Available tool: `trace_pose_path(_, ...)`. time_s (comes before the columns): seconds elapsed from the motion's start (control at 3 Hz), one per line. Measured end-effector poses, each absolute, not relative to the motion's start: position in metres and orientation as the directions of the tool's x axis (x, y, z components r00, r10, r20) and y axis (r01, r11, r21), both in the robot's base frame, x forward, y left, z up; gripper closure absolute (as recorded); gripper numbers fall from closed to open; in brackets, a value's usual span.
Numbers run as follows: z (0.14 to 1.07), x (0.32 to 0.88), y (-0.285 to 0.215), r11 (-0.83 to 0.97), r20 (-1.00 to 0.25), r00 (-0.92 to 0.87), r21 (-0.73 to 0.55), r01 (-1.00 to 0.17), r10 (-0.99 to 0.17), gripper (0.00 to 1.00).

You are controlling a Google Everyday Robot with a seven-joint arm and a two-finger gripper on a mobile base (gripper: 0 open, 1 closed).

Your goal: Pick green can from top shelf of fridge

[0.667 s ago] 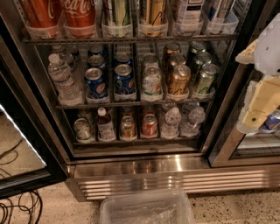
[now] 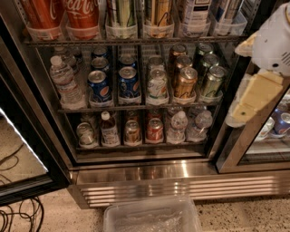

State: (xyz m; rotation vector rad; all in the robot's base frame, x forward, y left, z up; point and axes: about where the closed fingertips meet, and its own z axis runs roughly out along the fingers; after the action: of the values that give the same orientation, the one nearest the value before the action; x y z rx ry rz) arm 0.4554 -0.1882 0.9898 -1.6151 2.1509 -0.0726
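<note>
1. Since a moment ago the gripper [image 2: 260, 90] has crept slightly up and left at the right edge of my view. The shelves have not shifted.
2. Biggest thing is the fridge [image 2: 136, 179], its racks facing me and its steel base low in view.
3. Along the top of the view runs the top shelf [image 2: 136, 41], carrying clear trays of tall cans.
4. That gripper hangs outside the racks, well apart from the target. Its fingers are apart.
5. On that shelf the green can [image 2: 120, 16] stands between the Coke cans [image 2: 81, 13] and the gold can [image 2: 157, 13]. Its upper part is cut off, so the lid is probably above my view.
6. To reach well, I'd swing left first, then go in level and square at mid-can, clear of both neighbours and the tray lip.
</note>
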Motion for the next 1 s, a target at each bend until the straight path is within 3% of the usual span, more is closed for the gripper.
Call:
trace_pose_path(0.33,0.995,0.474,-0.159,0.379,-0.478,-0.193,-0.329,-0.865,-0.857,0.00)
trace_pose_path(1.0,1.011,0.488,-0.151,0.406,-0.528,-0.167,-0.376,-0.833,-0.832,0.00)
